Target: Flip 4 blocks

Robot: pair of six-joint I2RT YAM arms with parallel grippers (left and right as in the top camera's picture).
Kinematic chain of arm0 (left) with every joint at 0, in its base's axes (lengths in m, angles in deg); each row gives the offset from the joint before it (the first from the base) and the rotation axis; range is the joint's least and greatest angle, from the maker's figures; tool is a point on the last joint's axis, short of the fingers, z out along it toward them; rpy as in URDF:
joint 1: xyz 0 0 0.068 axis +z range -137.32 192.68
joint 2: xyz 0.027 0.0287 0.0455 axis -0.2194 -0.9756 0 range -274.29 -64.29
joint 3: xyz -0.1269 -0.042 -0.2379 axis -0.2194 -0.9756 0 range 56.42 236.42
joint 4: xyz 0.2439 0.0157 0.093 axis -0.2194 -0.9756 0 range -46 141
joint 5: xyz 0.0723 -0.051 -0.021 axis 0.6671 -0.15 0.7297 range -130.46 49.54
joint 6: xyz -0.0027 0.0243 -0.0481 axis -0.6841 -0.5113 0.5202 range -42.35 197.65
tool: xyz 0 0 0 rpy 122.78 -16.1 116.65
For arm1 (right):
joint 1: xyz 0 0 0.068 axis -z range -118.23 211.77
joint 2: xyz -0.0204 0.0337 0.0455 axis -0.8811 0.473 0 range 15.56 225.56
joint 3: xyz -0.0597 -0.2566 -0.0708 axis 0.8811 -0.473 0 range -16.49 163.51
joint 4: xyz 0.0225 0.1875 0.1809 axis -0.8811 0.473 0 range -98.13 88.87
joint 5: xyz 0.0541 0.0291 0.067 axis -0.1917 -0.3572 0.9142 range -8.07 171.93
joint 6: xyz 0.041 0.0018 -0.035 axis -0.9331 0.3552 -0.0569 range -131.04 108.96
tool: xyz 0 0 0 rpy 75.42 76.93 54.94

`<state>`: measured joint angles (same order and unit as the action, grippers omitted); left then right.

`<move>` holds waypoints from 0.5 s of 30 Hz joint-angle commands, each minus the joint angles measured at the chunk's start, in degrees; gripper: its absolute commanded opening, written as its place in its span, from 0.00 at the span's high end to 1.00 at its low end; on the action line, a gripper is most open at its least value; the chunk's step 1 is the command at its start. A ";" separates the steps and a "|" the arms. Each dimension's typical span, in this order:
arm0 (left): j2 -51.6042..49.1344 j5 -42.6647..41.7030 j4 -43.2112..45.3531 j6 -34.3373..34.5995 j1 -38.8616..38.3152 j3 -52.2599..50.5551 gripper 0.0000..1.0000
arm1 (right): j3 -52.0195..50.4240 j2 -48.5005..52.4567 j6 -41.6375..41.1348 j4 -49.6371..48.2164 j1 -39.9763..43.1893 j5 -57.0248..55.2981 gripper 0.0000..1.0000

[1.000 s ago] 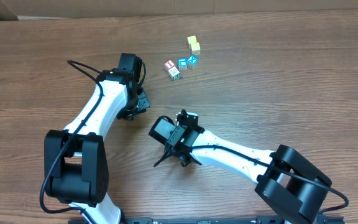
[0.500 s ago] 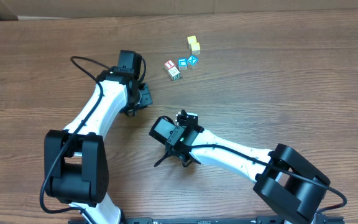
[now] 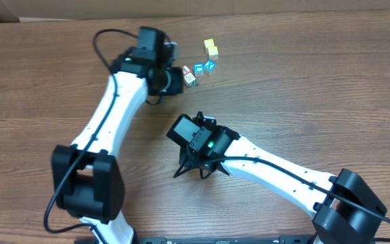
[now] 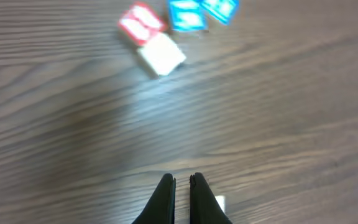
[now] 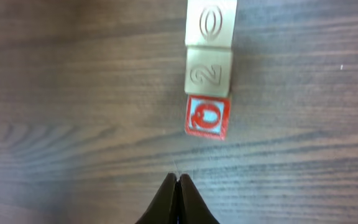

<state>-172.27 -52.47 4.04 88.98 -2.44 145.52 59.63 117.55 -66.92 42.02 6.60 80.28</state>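
Left wrist view: my left claw (image 4: 182,180) is pinched almost shut with only a sliver between the fingers, and it holds nothing. It sits well above the bare surface (image 4: 291,124). Ahead of it lie the red-faced block (image 4: 143,23) and the pale block (image 4: 161,55), touching each other, with two blue cubes (image 4: 186,14) just beyond, which aren't mine to flip. I read the closed tips as deliberate. These blocks are far smaller than the claw, so a single narrow point probably tips one over more cleanly than a pinch would.

In the right wrist view my right claw (image 5: 178,177) is fully closed and also empty. It's aimed at a column of three touching blocks: the red-framed block (image 5: 208,116) is nearest, then the "2" block (image 5: 209,74), then the "0" block (image 5: 211,23). The tip lines up a bit left of that column, so I'd shift it sideways before nudging. Because the three are packed tight, tipping one risks dragging its neighbour.

Overhead, the left claw is right beside the red and pale pair and the yellow cubes (image 3: 211,47) sit further out. I can't find the right arm's column there, so my guess is the arm hides it. No flip looks to be under way at this moment.
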 commanded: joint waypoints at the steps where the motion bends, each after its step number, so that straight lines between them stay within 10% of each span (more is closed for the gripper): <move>1: -5.16 -0.48 0.85 -3.23 -2.71 0.24 0.96 | -1.81 -0.55 -1.60 -0.61 -0.74 1.97 0.96; 15: -13.11 -0.28 2.49 -3.65 -4.44 0.15 0.96 | -16.92 -0.24 -8.87 -19.89 -0.96 4.44 0.96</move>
<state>-183.15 -52.47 6.51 86.42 -6.96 145.50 42.75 117.53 -74.75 22.87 5.53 84.54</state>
